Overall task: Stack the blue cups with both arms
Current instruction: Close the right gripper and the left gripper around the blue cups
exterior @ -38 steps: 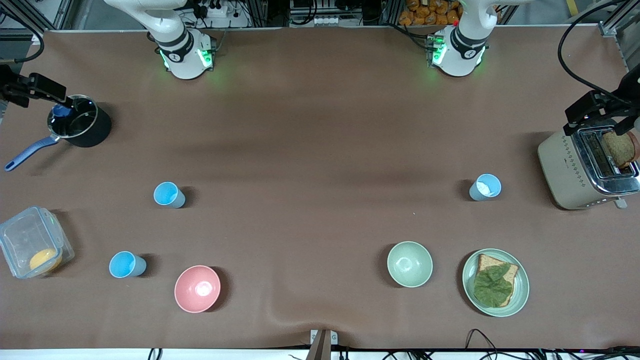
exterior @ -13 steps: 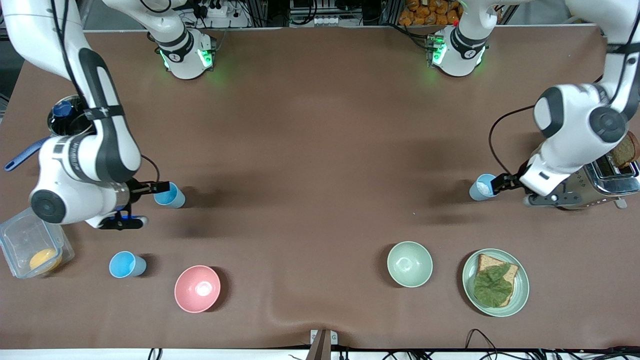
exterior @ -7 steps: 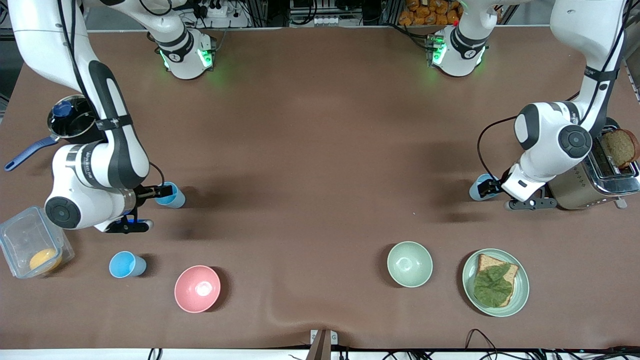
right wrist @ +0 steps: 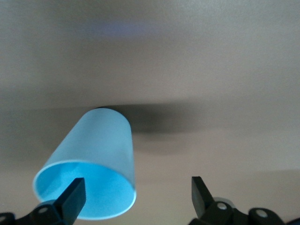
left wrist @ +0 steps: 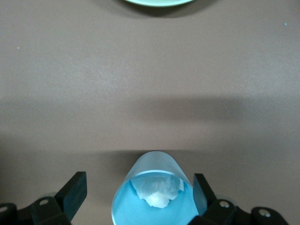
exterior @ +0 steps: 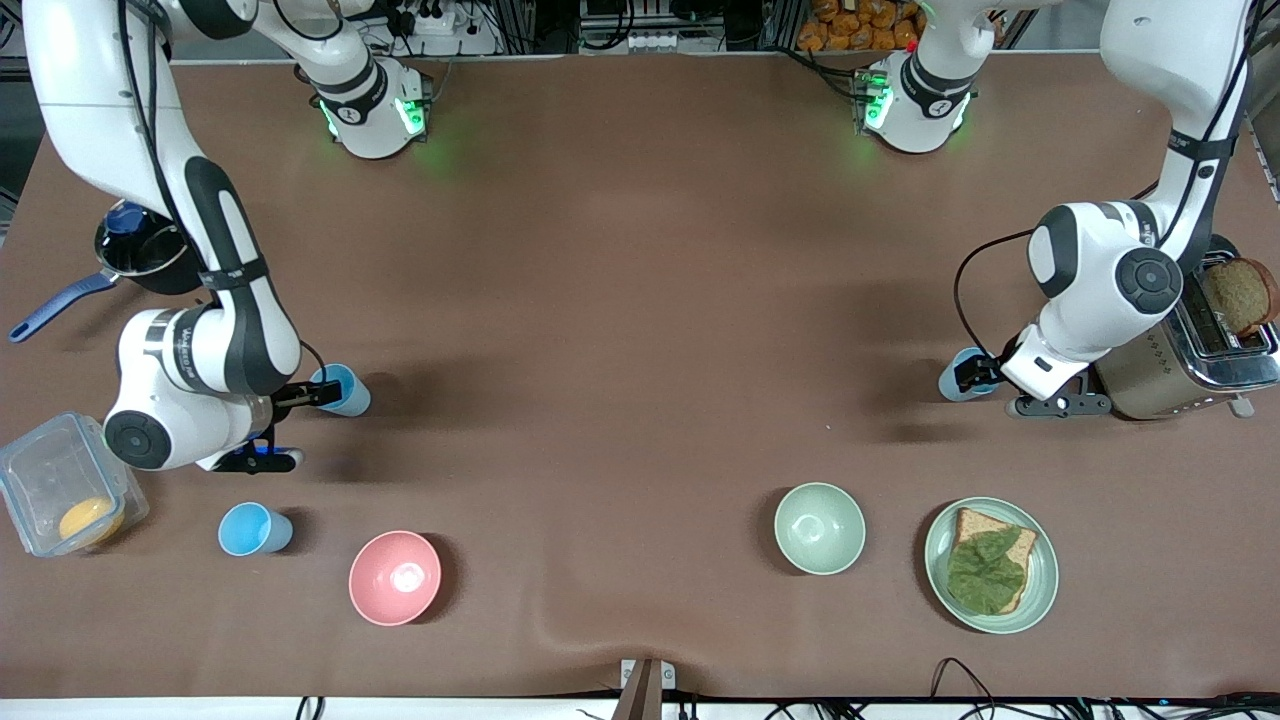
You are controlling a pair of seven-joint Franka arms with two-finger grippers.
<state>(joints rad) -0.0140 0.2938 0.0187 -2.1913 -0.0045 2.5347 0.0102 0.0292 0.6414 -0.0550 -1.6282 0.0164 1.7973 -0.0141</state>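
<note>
Front view: right gripper [exterior: 322, 390] open at the sky-blue cup [exterior: 345, 392], near the saucepan [exterior: 150, 250]; left gripper [exterior: 972, 377] open astride the paler cup [exterior: 955, 380] beside the toaster [exterior: 1180, 355]. Third blue cup [exterior: 254, 528] untouched. Cups look light, thin-walled, smooth; likely to tip or squash. Best gripped gently on the wall below the rim. White wad [left wrist: 157, 192] inside the paler cup may block nesting.

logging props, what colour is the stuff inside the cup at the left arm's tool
White: a crumpled lump in the paler blue cup, between the left tool's open fingers. Clearest in the left wrist view.
</note>
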